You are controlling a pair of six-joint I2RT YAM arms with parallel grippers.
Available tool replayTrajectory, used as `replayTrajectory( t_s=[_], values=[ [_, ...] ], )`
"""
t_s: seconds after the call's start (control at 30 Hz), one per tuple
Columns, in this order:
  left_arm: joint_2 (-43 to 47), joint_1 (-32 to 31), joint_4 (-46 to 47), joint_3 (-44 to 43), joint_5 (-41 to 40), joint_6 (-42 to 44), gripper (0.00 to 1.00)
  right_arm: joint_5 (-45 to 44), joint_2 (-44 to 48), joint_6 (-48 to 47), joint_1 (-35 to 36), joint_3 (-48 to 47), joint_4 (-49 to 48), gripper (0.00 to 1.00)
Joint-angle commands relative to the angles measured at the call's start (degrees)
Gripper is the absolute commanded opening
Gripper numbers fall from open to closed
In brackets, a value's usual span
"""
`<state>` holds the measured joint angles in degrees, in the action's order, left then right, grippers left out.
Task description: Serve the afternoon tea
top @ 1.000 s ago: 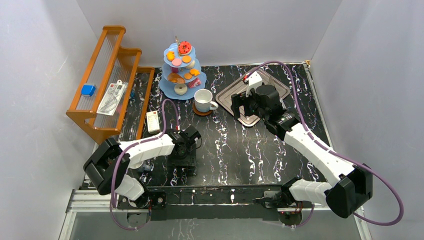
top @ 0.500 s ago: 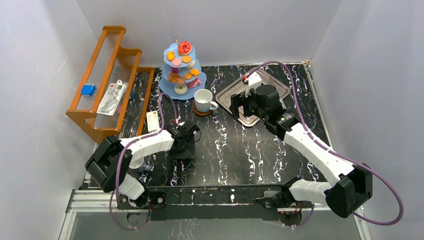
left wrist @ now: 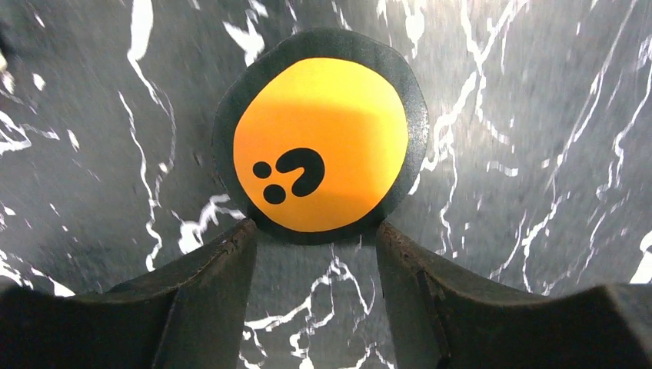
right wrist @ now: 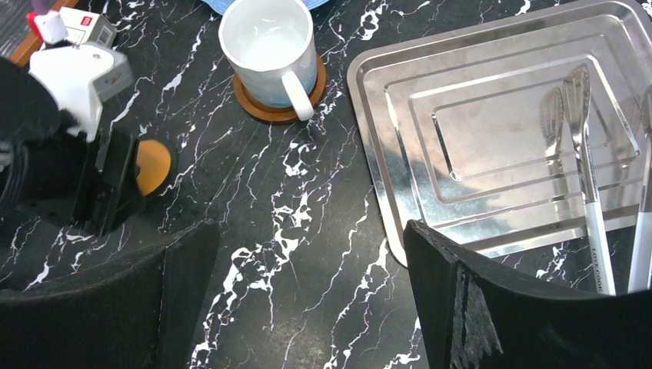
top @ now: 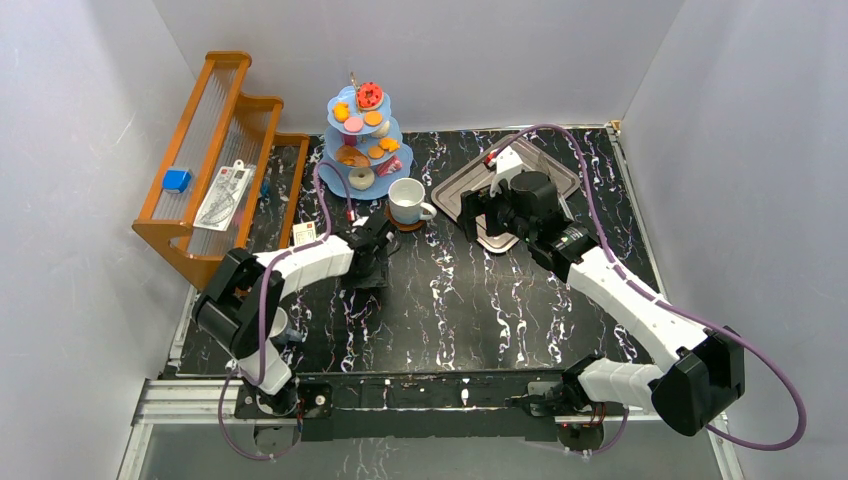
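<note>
The orange paw-print coaster (left wrist: 321,144) lies flat on the black marble table, just beyond my left gripper (left wrist: 315,231), whose open fingertips sit at its near edge. The right wrist view shows the coaster (right wrist: 154,165) half hidden behind that gripper. The white mug (top: 407,200) stands on its brown saucer (right wrist: 265,108), just beyond the left gripper (top: 380,243). The light-blue three-tier stand (top: 362,140) holds the pastries at the back. My right gripper (top: 483,215) is open and empty, above the table by the tray's near-left edge. A small pale cup (top: 275,325) peeks out by the left arm.
The square silver tray (right wrist: 507,131) with white-handled tongs (right wrist: 584,154) lies right of the mug. The orange wooden rack (top: 215,150) stands at the far left. A small white box (top: 305,235) lies near the rack's foot.
My left gripper has moved away from the near edge toward the mug and saucer. The right arm has barely moved.
</note>
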<state>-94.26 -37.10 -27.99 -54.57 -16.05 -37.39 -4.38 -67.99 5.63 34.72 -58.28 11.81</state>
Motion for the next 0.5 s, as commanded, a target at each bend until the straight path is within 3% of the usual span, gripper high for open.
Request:
replayTrajectory(
  t_s=[0.0,0.47],
  values=[
    [-4.98,3.71,-0.16,-1.24,-4.68,3.27,0.55,1.80,1.17,1.60,-0.11,-0.28,-3.07,0.99],
    [-15.90,12.98,0.11,-14.84,-4.73,7.94,0.53,3.23,4.61,1.91,-0.14,1.81,-4.01,0.99]
  ],
)
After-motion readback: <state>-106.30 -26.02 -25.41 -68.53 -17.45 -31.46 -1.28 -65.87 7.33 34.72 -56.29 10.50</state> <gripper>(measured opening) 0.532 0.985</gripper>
